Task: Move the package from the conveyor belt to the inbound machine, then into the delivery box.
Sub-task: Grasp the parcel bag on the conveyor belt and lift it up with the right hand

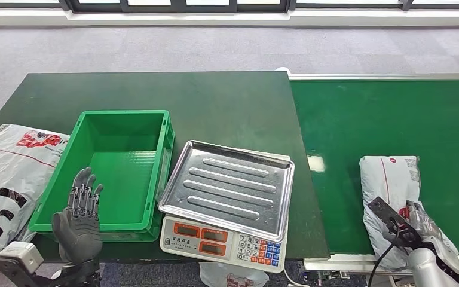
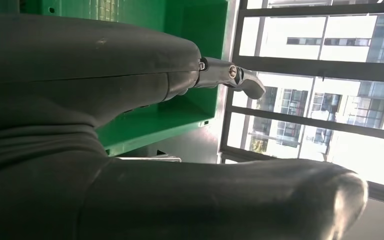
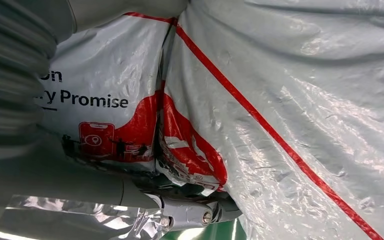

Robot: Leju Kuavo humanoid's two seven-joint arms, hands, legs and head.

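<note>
Right hand [image 1: 419,222] sits at the near end of the one package [image 1: 390,182] on the conveyor belt [image 1: 388,119], fingers down on the grey plastic; in the right wrist view the hand [image 3: 40,150] is pressed against the wrapper [image 3: 280,100], thumb on one side and a finger [image 3: 190,212] curling under the edge, so it looks clamped on the package, though the bag still lies flat on the belt. Most of the fingers are hidden by the bag and the wrist cover, and a black cable crosses the wrist. Left hand [image 1: 79,215] hovers at the near wall of the single green delivery box [image 1: 161,161], fingers straight and apart, holding nothing; the left wrist view gives the same, thumb and fingertip [image 2: 240,80] spread with box wall [image 2: 190,30] behind, windows beyond blown out by glare. Counts: two robot hands, one package on the belt, one green box, one scale with steel tray [image 1: 227,182] as the inbound machine, between box and belt. Scale keypad and three orange displays are visible, digits unreadable. One more grey mailer bag [image 1: 9,173] lies at the far left on the dark green table [image 1: 215,101], cut by the frame edge, red and black print only partly legible. Another bag scrap [image 1: 227,278] peeks under the scale at the bottom edge, mostly cut off. Package print reads "Promise" with a red stripe, rest cropped.
</note>
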